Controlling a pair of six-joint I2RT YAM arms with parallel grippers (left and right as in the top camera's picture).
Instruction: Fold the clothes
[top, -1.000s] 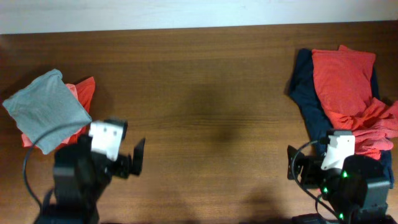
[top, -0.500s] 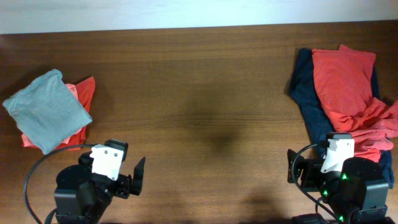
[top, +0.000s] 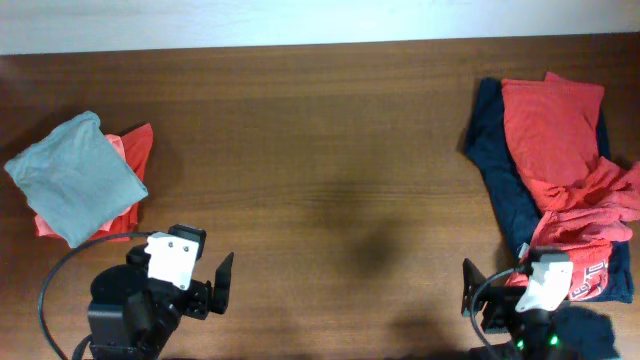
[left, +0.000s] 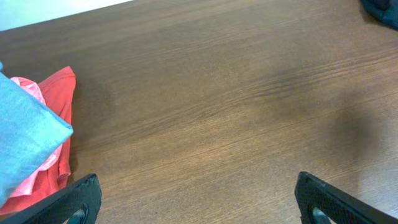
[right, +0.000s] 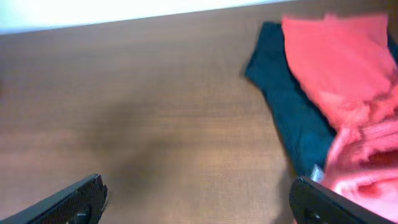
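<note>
Left fingers (left: 78, 200) and right fingers (right: 318, 203) are held spread, empty; grey-blue shirt (top: 75, 175) is laid left of them, coral-navy heap (top: 550, 130) right.

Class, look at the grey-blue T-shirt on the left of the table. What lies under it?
An orange-red garment lies under the grey-blue T-shirt, showing past its right and lower edges. The rest of it, and anything else beneath, is covered.

A grey-blue T-shirt (top: 75, 175) covers most of a coral T-shirt (top: 138, 150). Across the worktop (top: 330, 150), coral T-shirts (top: 550, 130) hide much of a navy T-shirt (top: 495, 165). White lettering on the red T-shirt (top: 600, 280) is too small to read, and the overhead view's right edge clips that pile.
</note>
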